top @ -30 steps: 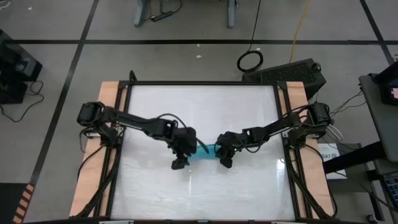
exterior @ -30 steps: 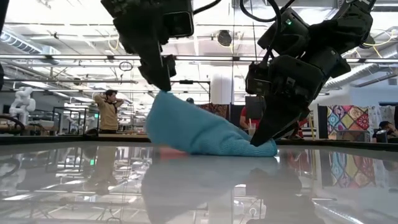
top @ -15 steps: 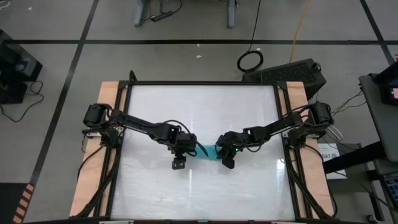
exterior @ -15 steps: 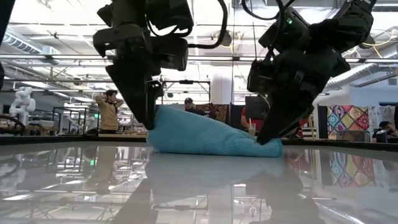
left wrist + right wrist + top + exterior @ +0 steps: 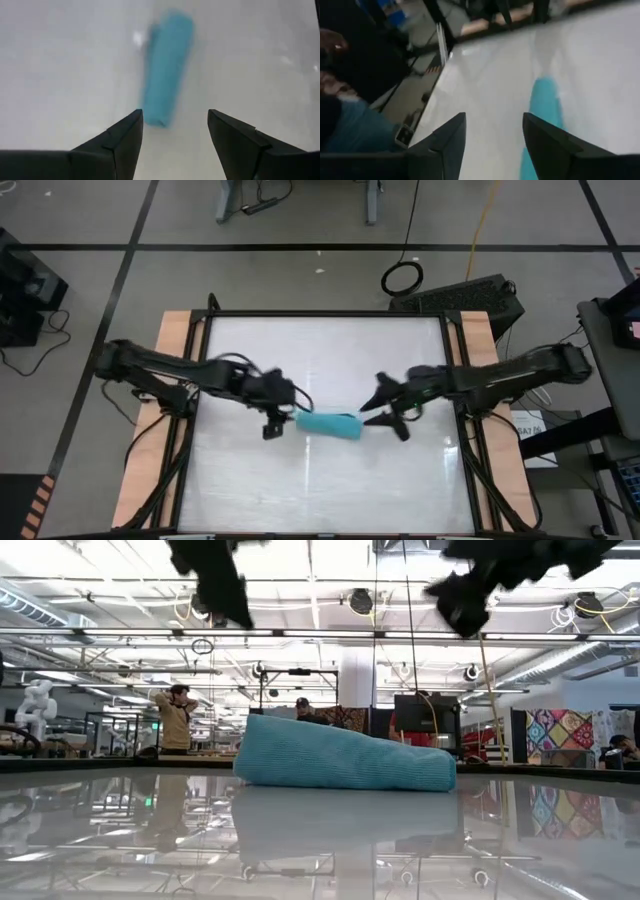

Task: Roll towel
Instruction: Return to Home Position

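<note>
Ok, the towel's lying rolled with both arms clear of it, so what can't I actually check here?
Low view: the towel shows one side only; its far side and roll ends are hidden behind it.
Left wrist view: towel too indistinct to show a seam, beyond the open left gripper.
Right wrist view: towel cut off by the bottom edge and the open right gripper.
High view: layers too small.

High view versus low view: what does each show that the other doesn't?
Only the high view shows the whole table and which arm is which: left gripper and right gripper, both open, off either end of the towel. Only the low view shows the roll's tapering side and a person in the room behind. Both show the towel lying rolled, with nothing gripping it.
</note>
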Motion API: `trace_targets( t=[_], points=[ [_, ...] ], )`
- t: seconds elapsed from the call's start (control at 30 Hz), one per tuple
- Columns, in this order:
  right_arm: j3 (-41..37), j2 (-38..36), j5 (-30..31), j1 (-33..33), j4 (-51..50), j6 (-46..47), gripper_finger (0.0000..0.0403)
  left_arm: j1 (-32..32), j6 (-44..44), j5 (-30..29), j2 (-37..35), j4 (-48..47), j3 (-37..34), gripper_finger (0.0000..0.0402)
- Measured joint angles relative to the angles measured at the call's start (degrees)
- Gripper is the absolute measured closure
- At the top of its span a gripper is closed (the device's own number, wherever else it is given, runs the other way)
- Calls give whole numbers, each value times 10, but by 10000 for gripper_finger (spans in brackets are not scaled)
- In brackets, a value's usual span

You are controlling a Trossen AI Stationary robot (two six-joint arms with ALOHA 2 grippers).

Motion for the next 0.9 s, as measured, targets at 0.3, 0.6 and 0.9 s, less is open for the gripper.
trace_targets(
  t=[0.3, 0.6, 0.9],
  points=[
    [1, -245, 105, 0, -158, -83, 230, -30, 13, -189, -234, 53, -86, 173],
    [-110, -397, 151, 1, -136, -111, 250, -33, -101, -226, -454, 201, -357, 173],
    [-307, -479, 149, 1, 1, -112, 259, -33, -103, -232, -518, 320, -518, 173]
  ],
)
